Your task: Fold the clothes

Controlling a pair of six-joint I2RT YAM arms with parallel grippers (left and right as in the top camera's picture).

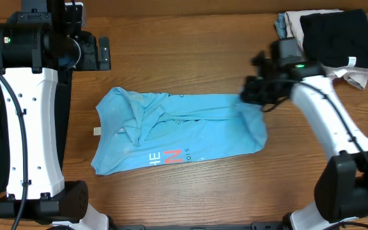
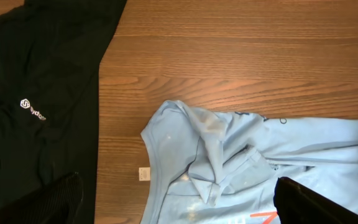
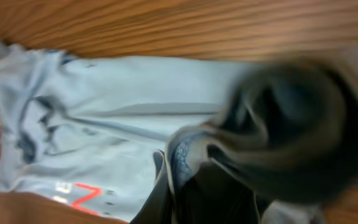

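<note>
Quick look from my end, working front of the table (image 1: 190, 198) to the back.

Closest to the arm bases is the front edge of the light blue t-shirt (image 1: 190, 131). It's lying flat-ish across the middle of the table, long side running left to right. The white and red-orange lettering (image 1: 170, 156) sits along that front edge, sideways from overhead. The left half is rumpled, w/ fabric bunched over itself near the collar, and 1 small white tag (image 1: 97, 131) pokes out at the left edge.

The right gripper (image 1: 251, 96) is at the shirt's far right corner, clenched on the fabric. The right wrist cam is blurry, but I can see blue cloth bunched up between the fingers.

Off to the left, a black garment (image 2: 36, 93) w/ a small white logo lies just beside the shirt, not touching it.

The left gripper (image 1: 101, 54) is further back on the left, jaws spread wide, nothing in them, well clear of the shirt.

At the back right corner there's a pile: a black piece (image 1: 337, 32) on top of some white cloth (image 1: 356, 76).
</note>
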